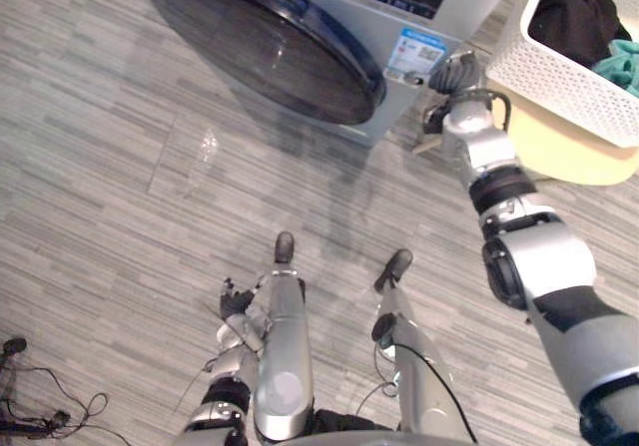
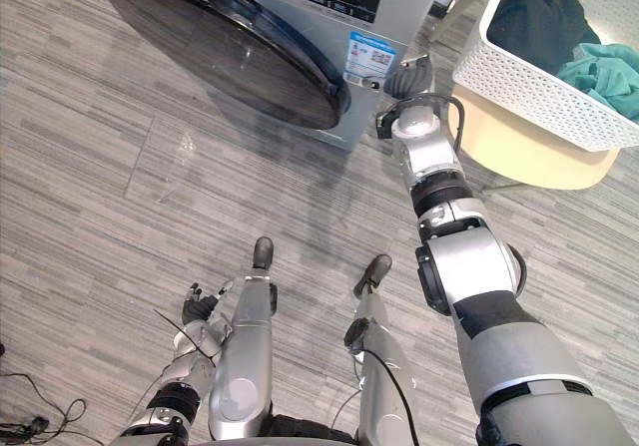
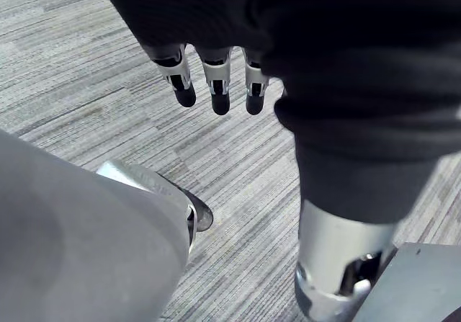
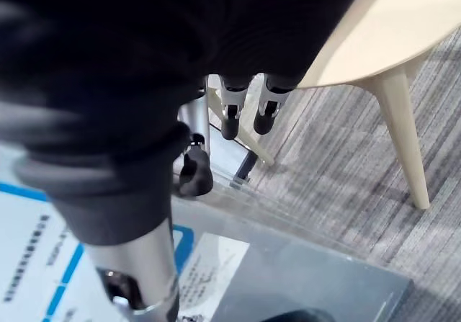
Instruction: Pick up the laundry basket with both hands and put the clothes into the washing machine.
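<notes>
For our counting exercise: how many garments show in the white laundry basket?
2: a black garment in the laundry basket, nearer the washing machine, and a teal garment beside it. More may lie hidden.

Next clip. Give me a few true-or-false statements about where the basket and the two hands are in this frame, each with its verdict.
1. The laundry basket stands on a pale round table. True.
2. Both hands grip the basket. False: the right hand is up by the front corner of the washing machine, apart from the basket and holding nothing.
3. The basket holds a black garment and a teal garment. True.
4. The robot's left arm is raised to the machine's door. False: the left hand hangs low, far from the machine, fingers relaxed and holding nothing.
</notes>
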Available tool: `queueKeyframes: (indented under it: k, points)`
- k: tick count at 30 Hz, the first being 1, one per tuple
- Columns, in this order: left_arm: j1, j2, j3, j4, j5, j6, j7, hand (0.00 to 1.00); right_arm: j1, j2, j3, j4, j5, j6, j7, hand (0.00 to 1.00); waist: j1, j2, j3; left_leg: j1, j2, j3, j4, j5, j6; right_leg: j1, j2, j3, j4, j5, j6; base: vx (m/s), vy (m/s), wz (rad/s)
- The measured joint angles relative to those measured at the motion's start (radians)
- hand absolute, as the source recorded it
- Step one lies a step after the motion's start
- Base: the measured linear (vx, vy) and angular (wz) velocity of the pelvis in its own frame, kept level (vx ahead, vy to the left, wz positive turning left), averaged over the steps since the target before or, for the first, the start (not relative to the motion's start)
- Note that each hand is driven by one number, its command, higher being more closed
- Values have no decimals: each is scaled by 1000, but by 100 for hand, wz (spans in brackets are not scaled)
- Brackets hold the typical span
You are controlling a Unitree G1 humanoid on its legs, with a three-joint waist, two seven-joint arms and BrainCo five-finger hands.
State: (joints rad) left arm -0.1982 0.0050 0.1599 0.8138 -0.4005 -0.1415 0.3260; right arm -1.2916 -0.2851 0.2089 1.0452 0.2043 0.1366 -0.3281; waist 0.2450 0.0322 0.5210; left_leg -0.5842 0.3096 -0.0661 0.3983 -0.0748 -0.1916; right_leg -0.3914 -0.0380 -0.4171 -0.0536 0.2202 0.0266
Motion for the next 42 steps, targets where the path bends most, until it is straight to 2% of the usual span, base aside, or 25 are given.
queueKeyframes:
  k: [3,5,7,8,12,15,18,19,20,22,26,28,33,38,42]
  points:
    - [0,0,10,4,-1,1,-2,0,-11,4,85,0,24,7,0,0,11,2,-1,20,39,-1,-27,16,-26,5,36,-12,0,-16,-21,87,-68,-10]
    - [-1,-2,16,14,-1,1,-6,0,-12,17,95,0,24,16,0,0,17,7,-6,31,60,-6,-49,28,-45,6,56,-24,6,-29,-37,102,-58,-5]
    - [-6,-5,54,43,-2,5,-15,0,-10,40,127,0,24,32,0,0,18,8,-6,47,82,-11,-58,36,-58,5,71,-37,40,-57,-53,132,-38,0]
    - [-18,-4,78,66,-2,10,-17,0,-1,52,127,0,24,41,0,0,18,9,-7,63,97,-13,-71,47,-61,5,73,-59,86,-91,-63,89,-15,12]
    - [-19,-5,88,80,-2,16,-17,0,50,53,123,0,31,42,0,0,24,9,-21,69,113,-31,-78,56,-57,-23,45,-120,241,-202,-79,87,-34,28]
    - [-19,-29,119,80,-3,21,-17,0,116,66,113,0,43,42,0,0,48,9,-44,69,111,-37,-81,58,-60,-53,8,-152,343,-259,-76,74,-36,17]
    - [-20,-36,142,82,-21,25,-16,0,175,158,110,-56,70,24,41,0,54,7,-55,71,110,-50,-84,59,-60,-60,-6,-167,393,-297,-75,38,-47,18]
    - [-22,-48,152,82,-21,28,-16,0,199,222,75,-72,81,21,5,0,69,6,-71,70,110,-54,-87,60,-62,-66,-11,-174,409,-307,-78,48,-55,16]
    - [-21,-54,157,83,-21,29,-16,0,232,238,49,-72,83,6,-4,0,72,0,-85,70,108,-58,-89,60,-62,-64,-14,-178,415,-312,-76,53,-45,17]
    - [-21,-50,157,82,-22,35,-16,0,281,245,47,-76,98,-12,35,0,75,-15,-101,74,104,-61,-89,60,-62,-56,-20,-183,417,-315,-71,35,-3,13]
    - [-29,-39,154,80,-47,46,-15,0,351,291,45,-78,125,-45,45,0,71,-40,-114,77,88,-63,-90,60,-62,-49,-33,-184,412,-311,-66,-2,24,6]
    - [-28,-31,153,81,-65,46,-13,0,367,311,45,-78,141,-46,44,0,71,-52,-120,76,86,-63,-95,60,-62,-46,-31,-184,398,-304,-56,-7,14,2]
    - [-39,-17,147,78,-111,45,7,0,386,335,19,-78,189,-50,27,0,71,-80,-122,71,73,-66,-115,61,-52,-20,-13,-185,293,-239,-36,-9,35,1]
    - [-41,-9,151,32,-138,15,21,0,328,312,-164,-78,188,-40,3,0,73,-101,-118,42,66,-67,-114,67,-52,-16,2,-185,215,-187,-35,26,32,-2]
    - [-43,-11,171,30,-137,7,25,0,270,275,-160,-115,186,-41,-7,0,72,-106,-110,26,65,-67,-104,69,-54,-16,9,-183,189,-165,-43,54,14,-3]
